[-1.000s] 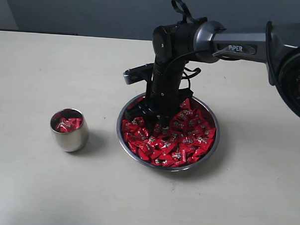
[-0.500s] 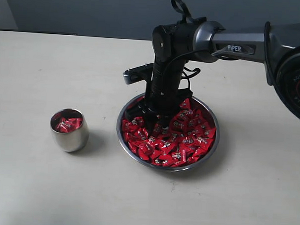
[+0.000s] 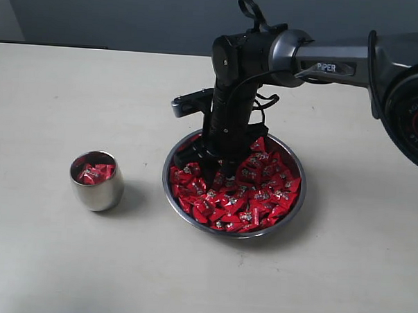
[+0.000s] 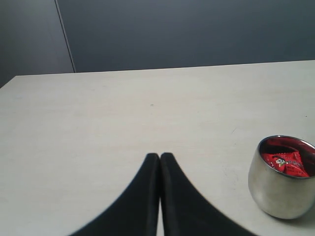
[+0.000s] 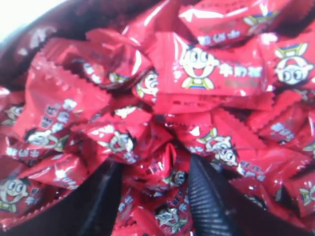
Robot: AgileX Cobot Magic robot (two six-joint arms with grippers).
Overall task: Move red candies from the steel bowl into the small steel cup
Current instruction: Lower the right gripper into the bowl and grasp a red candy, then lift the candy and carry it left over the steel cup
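Note:
The steel bowl point(image 3: 299, 201) sits mid-table, heaped with red candies point(image 3: 259, 193). My right gripper point(image 3: 212, 165) points straight down into the left back part of the heap. In the right wrist view this gripper point(image 5: 156, 164) is open, its black fingers point(image 5: 209, 196) pushed into the candies point(image 5: 206, 64), with a few wrappers lying loose between them. The small steel cup point(image 3: 96, 188) stands left of the bowl and holds a few red candies point(image 3: 94, 172). My left gripper point(image 4: 160, 157) is shut and empty, well above the table, with the cup point(image 4: 280, 194) off to one side.
The pale table point(image 3: 73, 95) runs wide around bowl and cup. A dark wall point(image 3: 132, 14) backs its far edge. The right arm point(image 3: 338, 65) reaches in from the right, above the bowl's far side.
The right gripper settled very slightly lower into the candy heap, then held still. Its jaws stay equally wide. The cup and bowl have not moved.

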